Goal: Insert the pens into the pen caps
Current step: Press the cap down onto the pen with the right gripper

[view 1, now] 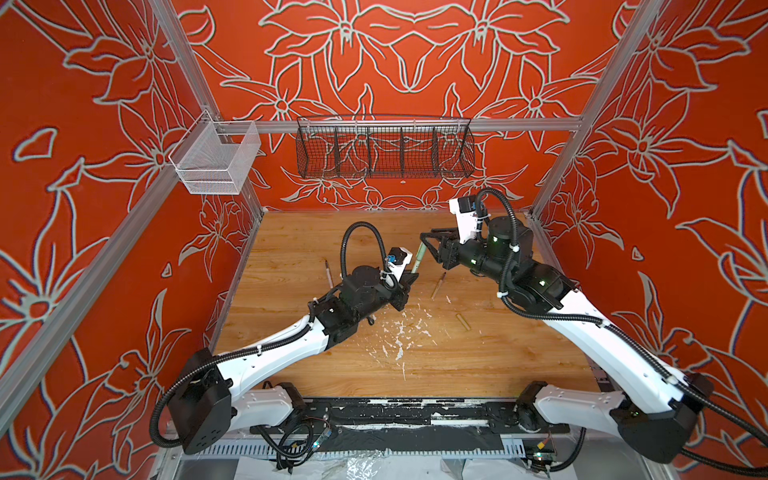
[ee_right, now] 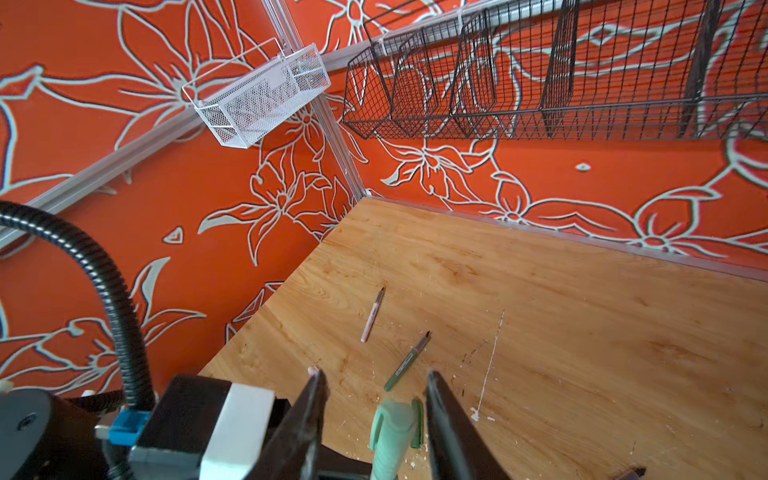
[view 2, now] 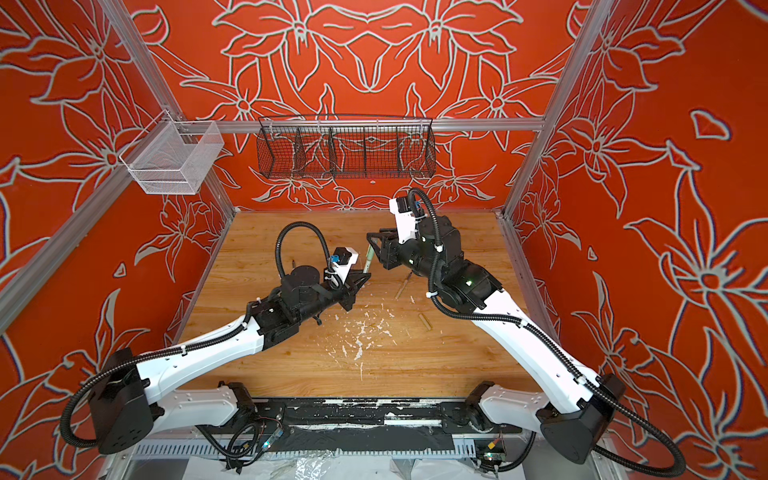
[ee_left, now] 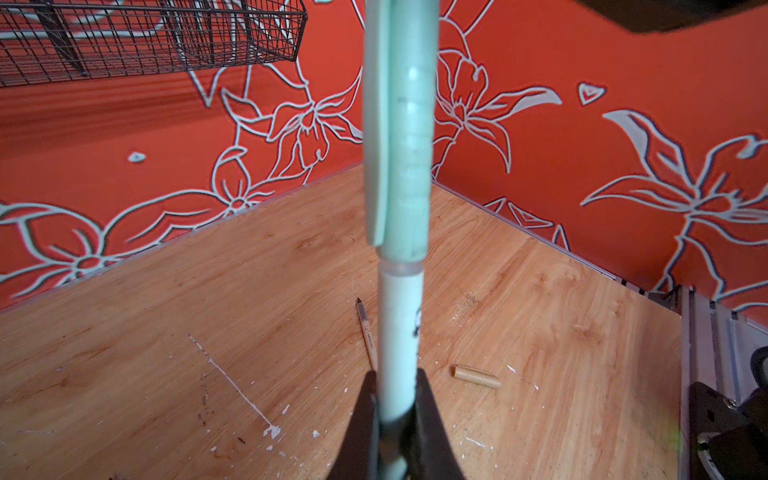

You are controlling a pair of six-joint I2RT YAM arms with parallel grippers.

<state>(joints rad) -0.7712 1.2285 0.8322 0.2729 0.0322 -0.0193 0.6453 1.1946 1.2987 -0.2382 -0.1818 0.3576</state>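
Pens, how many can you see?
4. The light green pen sits in the left gripper; the tan pen, pale pink pen and dark green pen lie on the table.

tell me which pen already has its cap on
The light green pen in the left gripper: its light green cap covers the tip. The tan pen, pale pink pen and dark green pen lie on the table, tips bare.

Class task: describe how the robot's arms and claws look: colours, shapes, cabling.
Left arm and right arm: white shells, black joints, black ribbed cable hoses running alongside. Left claw and right claw: black, with tapering fingers.
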